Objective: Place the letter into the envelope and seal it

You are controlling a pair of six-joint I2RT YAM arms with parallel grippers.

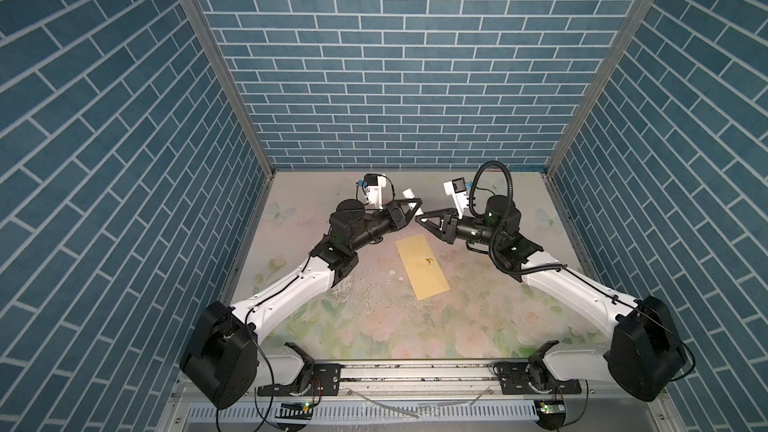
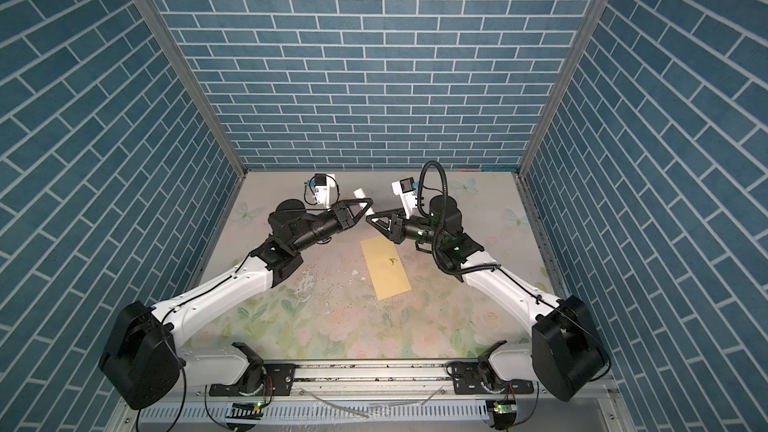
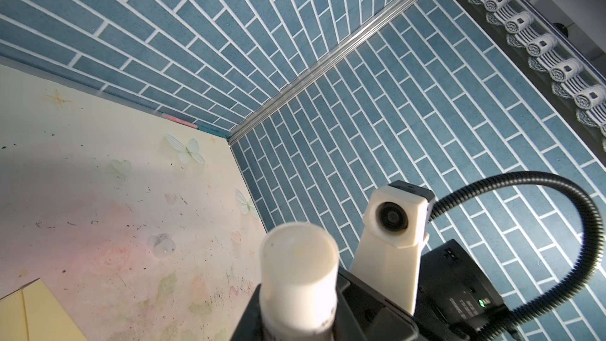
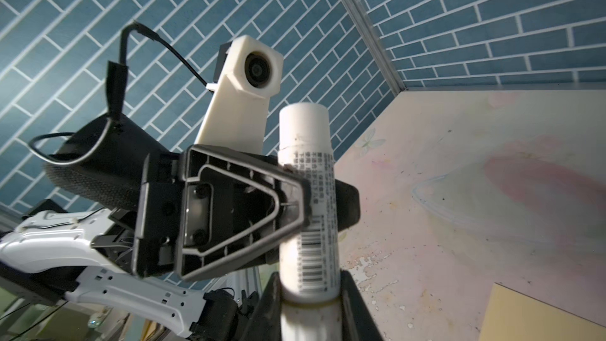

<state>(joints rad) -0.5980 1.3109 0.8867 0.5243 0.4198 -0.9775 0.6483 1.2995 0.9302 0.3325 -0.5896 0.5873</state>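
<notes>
The left hand (image 1: 415, 207) and right hand (image 1: 420, 219) are both clamping the glue stick (image 4: 303, 132); the envelope (image 1: 422, 270) is lying near them, letter unseen, sealing seemingly remaining.

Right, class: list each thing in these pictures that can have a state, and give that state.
glue stick: held in the air by both grippers.
left gripper: fingers shut on the glue stick.
right gripper: fingers shut on the glue stick.
envelope: flat on the table, no flap sticking out; whether sealed, cannot tell.
letter: not in view.
</notes>
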